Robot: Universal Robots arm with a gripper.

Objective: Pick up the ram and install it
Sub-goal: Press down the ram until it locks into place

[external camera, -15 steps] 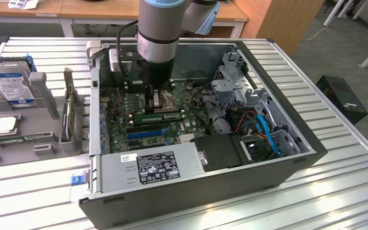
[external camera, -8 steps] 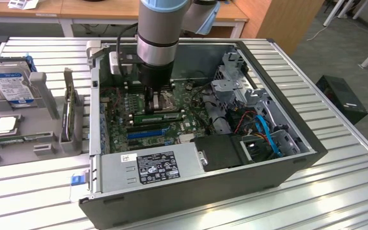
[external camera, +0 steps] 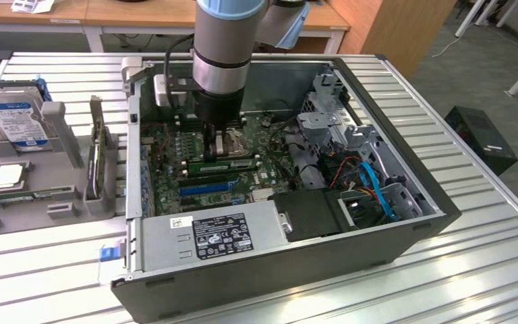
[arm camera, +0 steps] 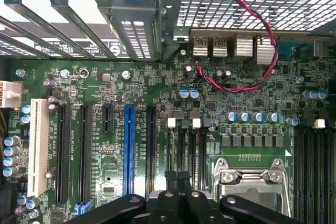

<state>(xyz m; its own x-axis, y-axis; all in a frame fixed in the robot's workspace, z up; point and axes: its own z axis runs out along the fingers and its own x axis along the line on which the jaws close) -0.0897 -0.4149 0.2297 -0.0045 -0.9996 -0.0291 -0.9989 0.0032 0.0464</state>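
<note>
**Ram looks like it's sitting in its slot, closed pincer right on top of it**

Going across the exterior view: at 9 o'clock from the computer case [external camera: 268,283] there's a grey tray [external camera: 61,128] with a hard drive [external camera: 11,118] standing in it and a couple of upright cards [external camera: 97,158]. None of that is in play.

Inside the case, the ram [external camera: 223,164] is the thin green stick lying lengthwise on the motherboard, just past the blue slot [external camera: 210,186]. It seems to be sitting in a slot, but I can't tell whether it's clicked all the way down.

The gripper [external camera: 216,145] is at 12 o'clock from the stick, right by it. In the wrist view the gripper [arm camera: 178,182] has its fingers pressed together with nothing between them, with the processor socket [arm camera: 252,179] at 3 o'clock from the tips. Whether the tips are touching the stick, I can't make out.

My read is that this is the seating part of the job. To do it well, I'd push straight down, not at an angle, and spread the pressure along the stick so one end doesn't ride up. Keep clear of the socket.

Further over, at 3 o'clock from the ram, are a metal drive cage [external camera: 331,125] and a blue cable [external camera: 378,192], well apart from the work.
</note>
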